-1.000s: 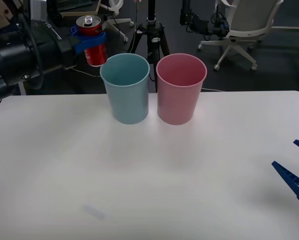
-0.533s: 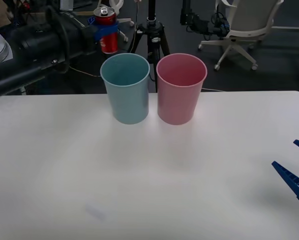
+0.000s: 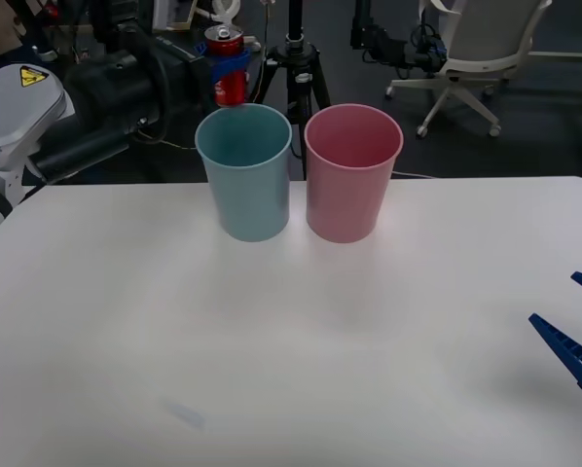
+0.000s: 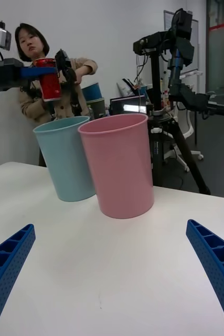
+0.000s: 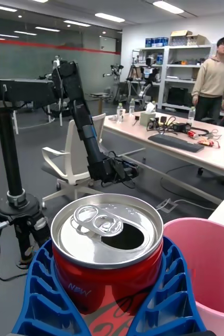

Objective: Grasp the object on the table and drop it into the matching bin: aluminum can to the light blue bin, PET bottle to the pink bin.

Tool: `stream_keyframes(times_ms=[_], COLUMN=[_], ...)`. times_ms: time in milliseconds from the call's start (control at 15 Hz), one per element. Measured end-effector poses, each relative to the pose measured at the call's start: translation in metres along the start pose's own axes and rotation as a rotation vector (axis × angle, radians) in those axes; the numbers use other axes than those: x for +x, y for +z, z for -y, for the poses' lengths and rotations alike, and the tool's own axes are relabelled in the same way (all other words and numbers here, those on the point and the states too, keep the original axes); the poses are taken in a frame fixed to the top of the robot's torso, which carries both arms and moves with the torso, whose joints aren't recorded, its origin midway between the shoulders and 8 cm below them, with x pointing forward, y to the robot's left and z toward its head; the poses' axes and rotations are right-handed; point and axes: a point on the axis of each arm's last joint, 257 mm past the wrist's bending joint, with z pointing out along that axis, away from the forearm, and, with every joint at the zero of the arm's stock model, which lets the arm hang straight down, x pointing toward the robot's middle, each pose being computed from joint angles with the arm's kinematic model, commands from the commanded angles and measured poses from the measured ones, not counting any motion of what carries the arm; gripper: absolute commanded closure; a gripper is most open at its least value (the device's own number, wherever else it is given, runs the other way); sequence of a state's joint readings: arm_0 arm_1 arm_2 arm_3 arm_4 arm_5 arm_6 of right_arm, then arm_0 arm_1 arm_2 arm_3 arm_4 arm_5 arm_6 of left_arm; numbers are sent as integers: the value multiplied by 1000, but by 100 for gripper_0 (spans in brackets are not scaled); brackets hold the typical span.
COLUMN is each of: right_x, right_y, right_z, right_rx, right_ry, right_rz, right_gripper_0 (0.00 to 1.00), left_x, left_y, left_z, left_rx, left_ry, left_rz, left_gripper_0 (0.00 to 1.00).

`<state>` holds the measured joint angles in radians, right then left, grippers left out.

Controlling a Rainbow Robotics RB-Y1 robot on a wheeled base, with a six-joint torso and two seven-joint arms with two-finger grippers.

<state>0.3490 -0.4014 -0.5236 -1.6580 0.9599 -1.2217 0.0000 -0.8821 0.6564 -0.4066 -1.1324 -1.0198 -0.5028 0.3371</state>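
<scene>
Front view: the left gripper (image 3: 230, 70), on its dark arm reaching in from the left, clamps its blue fingers around the aluminum can (image 3: 228, 76) and holds it upright in the air, above and just behind the far rim of the light blue bin (image 3: 244, 173). The pink bin (image 3: 352, 173) stands just beside the blue one, to its right; both rest near the far edge of the white table (image 3: 291, 370). The right gripper (image 3: 575, 331) sits low at the table's right edge, its blue fingers spread apart.

Right wrist view: the right gripper's two fingers (image 4: 7, 268) stand wide apart over the tabletop. Beyond them the pink bin is nearer and the light blue bin farther, with the red can held above the blue bin's rim.

Left wrist view: the can's silver lid, with its pull tab and opened mouth, faces the camera; the ribbed blue fingers (image 5: 41, 294) press on both sides of its red body. The pink bin's rim lies just beside it.
</scene>
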Motion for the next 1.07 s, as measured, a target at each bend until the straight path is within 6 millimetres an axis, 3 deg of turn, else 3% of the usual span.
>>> stream_keyframes(times_ms=[333,400,467,533,1067], right_x=[0,0,0,0,0], right_y=[0,0,0,0,0], right_z=[0,0,0,0,0], right_rx=[0,0,0,0,0], right_ry=[0,0,0,0,0], right_rz=[0,0,0,0,0], right_gripper_0=[0,0,0,0,0], left_x=[13,14,14,13,11], left_y=[9,10,11,11,11], left_z=[6,6,6,7,7], left_rx=[-6,-7,-9,-10,-9], left_ry=[-1,-4,-6,-6,-21], left_rz=[-14,-13,-11,-9,0], left_gripper_0=[100,86,36,0,0])
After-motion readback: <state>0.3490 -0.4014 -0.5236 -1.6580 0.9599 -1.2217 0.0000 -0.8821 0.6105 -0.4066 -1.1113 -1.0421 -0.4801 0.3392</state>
